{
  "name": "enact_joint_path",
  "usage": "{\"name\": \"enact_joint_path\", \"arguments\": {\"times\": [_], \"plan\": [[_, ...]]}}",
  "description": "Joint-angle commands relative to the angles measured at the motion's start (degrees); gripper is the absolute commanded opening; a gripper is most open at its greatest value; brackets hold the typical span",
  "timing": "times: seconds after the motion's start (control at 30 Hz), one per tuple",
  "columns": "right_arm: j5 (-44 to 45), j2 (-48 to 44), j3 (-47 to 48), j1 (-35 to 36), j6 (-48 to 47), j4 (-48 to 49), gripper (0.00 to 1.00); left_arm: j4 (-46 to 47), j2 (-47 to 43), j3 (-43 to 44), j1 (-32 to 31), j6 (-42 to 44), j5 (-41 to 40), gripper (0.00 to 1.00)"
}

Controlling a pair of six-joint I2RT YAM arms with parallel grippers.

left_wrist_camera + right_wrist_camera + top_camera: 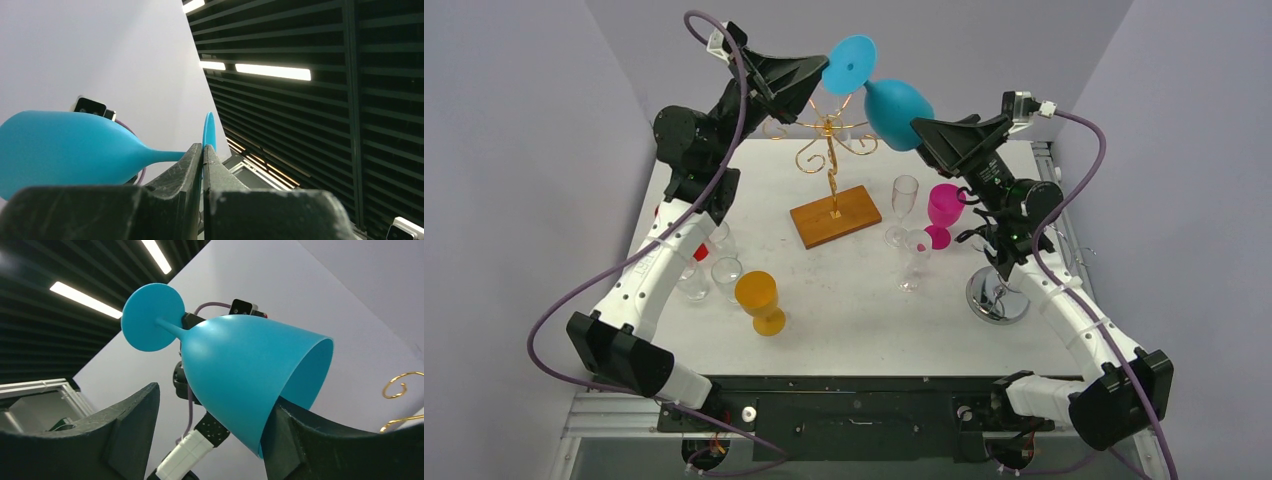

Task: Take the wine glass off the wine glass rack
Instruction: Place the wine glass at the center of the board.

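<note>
While held aloft on its side, the turquoise wine glass [894, 108] lies between both grippers, clear of the gold wine glass rack [829, 150], which stands below them on its wooden base [835, 215]. The left gripper [202, 155] is clenched on the edge of the foot. The right gripper [215, 400] is spread around the bowl, one finger [310, 440] touching its wall near the rim, the other apart.

Orange goblet [759, 300]: upright near the front of the white table [864, 335].
Clear glasses [724, 272]: clustered at the left, just behind the goblet.
Magenta glass [943, 208]: upright at the right, beside a clear flute [905, 200].
Chrome stand [998, 296]: round silver base at the right edge.
</note>
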Motion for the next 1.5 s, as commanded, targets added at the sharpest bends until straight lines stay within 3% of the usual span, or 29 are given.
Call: {"name": "enact_joint_path", "arguments": {"times": [0.0, 0.13, 0.2, 0.3, 0.47, 0.7, 0.83, 0.97, 1.1, 1.3, 1.47], "plan": [[-0.9, -0.1, 1.0, -0.1, 4.1, 9.6, 0.59, 6.1, -0.4, 1.2, -0.4, -1.4, -0.1, 0.00], [-0.1, -1.6, 0.9, -0.1, 4.2, 9.4, 0.36, 7.0, -0.4, 0.9, -0.4, -1.2, 0.4, 0.00], [0.5, -2.6, 0.8, -0.1, 3.4, 8.1, 0.19, 7.0, -0.6, 0.3, -0.4, -0.5, 0.6, 0.05], [1.4, -4.3, 0.6, -0.2, 1.9, 5.5, 0.02, 6.4, -1.1, -1.2, -0.3, 0.7, 0.7, 0.21], [3.6, -9.1, 0.6, -0.4, -3.9, -3.3, 0.00, 4.9, -2.1, -3.6, 0.5, 4.5, 1.6, 0.48], [7.5, -14.5, 3.5, -0.8, -13.3, -20.4, 0.00, -7.4, -7.1, -7.3, 4.4, 16.0, 1.6, 0.97], [9.2, -16.1, 7.7, -0.9, -19.9, -34.4, 0.00, -15.5, -10.3, -9.1, 7.6, 24.0, 1.3, 0.97], [11.8, -15.2, 14.9, -0.9, -27.3, -56.3, 0.00, -26.8, -13.6, -9.0, 11.0, 34.9, -0.5, 0.96], [13.7, -13.2, 22.5, -0.4, -33.7, -71.4, 0.00, -37.0, -16.5, -8.6, 14.0, 45.1, -3.6, 0.96], [18.3, -9.0, 30.1, 4.4, -41.9, -88.7, 0.00, -49.2, -18.5, -5.9, 14.8, 59.6, -10.4, 0.96], [24.8, -5.2, 33.5, 10.9, -46.3, -97.3, 0.00, -52.9, -20.0, -5.7, 14.8, 64.5, -14.0, 0.96]]}}
